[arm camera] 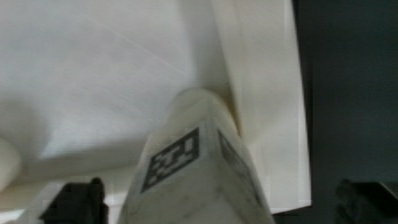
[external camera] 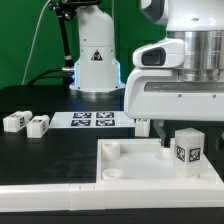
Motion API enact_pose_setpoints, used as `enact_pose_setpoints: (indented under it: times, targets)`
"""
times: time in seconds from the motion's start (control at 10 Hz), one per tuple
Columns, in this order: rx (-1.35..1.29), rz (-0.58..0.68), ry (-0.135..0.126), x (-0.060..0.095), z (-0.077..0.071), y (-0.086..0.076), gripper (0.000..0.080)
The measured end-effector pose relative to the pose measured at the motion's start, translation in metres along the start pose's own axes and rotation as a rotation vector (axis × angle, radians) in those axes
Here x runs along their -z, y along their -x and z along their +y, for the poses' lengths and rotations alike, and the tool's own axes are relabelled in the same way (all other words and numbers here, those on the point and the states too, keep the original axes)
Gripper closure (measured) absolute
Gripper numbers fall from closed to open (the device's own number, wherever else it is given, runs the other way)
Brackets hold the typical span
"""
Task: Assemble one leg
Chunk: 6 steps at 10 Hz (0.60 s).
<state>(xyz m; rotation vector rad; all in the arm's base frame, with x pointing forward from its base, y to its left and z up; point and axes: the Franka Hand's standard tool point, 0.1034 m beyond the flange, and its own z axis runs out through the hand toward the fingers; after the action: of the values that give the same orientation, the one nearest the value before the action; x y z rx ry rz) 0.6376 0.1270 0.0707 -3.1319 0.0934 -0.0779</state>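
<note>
A leg (external camera: 186,148), a stubby white block with a black-and-white tag, stands upright on the large white panel (external camera: 125,168) near its corner at the exterior view's right. My gripper (external camera: 162,138) hangs low over the panel right beside this leg. In the wrist view the leg (arm camera: 196,165) sits between my two dark fingertips (arm camera: 75,203), with a gap on each side. My gripper (arm camera: 217,205) is open and holds nothing. Two more legs (external camera: 15,122) (external camera: 38,125) lie on the black table at the exterior view's left.
The marker board (external camera: 92,120) lies flat on the table behind the panel. A white robot base (external camera: 95,60) stands at the back. The panel has a round socket (external camera: 112,150) at its near corner. In the wrist view the panel's edge (arm camera: 258,70) borders dark table.
</note>
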Motion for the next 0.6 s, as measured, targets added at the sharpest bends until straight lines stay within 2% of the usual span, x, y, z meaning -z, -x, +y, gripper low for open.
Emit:
enact_pose_setpoints:
  times: [0.3, 0.4, 0.5, 0.6]
  targets:
    - [0.239, 0.001, 0.001, 0.0007, 0.0052, -0.0016, 0.015]
    - [0.236, 0.004, -0.002, 0.0007, 0.0074, -0.0025, 0.015]
    - [0.236, 0.004, -0.002, 0.0004, 0.0075, -0.0023, 0.0253]
    - [0.236, 0.004, -0.002, 0.0003, 0.0074, -0.0023, 0.04]
